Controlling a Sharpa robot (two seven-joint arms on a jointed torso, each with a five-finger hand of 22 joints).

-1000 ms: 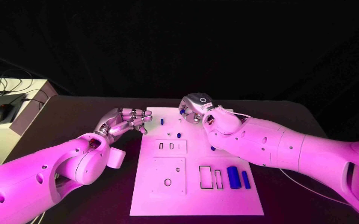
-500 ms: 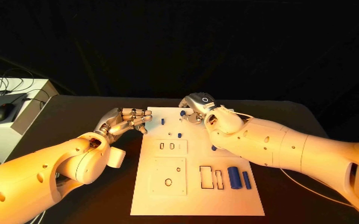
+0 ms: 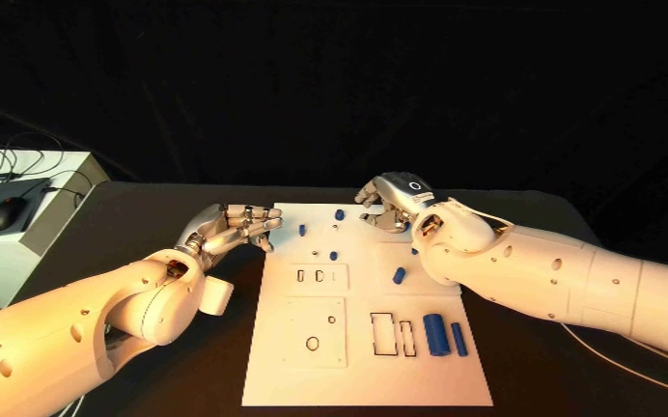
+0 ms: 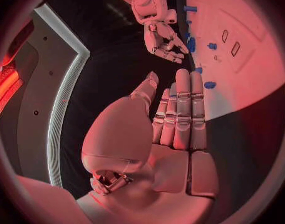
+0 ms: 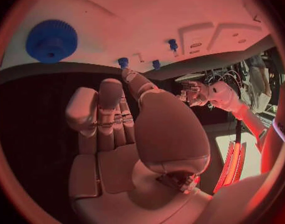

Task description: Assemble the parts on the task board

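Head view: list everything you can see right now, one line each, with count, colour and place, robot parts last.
task board: one, white, middle of the black table.
small pegs: several, blue, far part of the board; exact count unclear.
slanted piece: one, blue, mid-board beside the right forearm.
cylinders: two, blue, one thick and one thin, side by side near the board's near right.
rectangular slots: two, dark-outlined, empty, just left of the cylinders.
table: one, black, under everything.
box with cables: one, pale, off the table's left edge.
left robot hand: silver, at the board's left edge, holding nothing, fingers extended.
right robot hand: silver, at the board's far edge, fingers curled, nothing visibly held.
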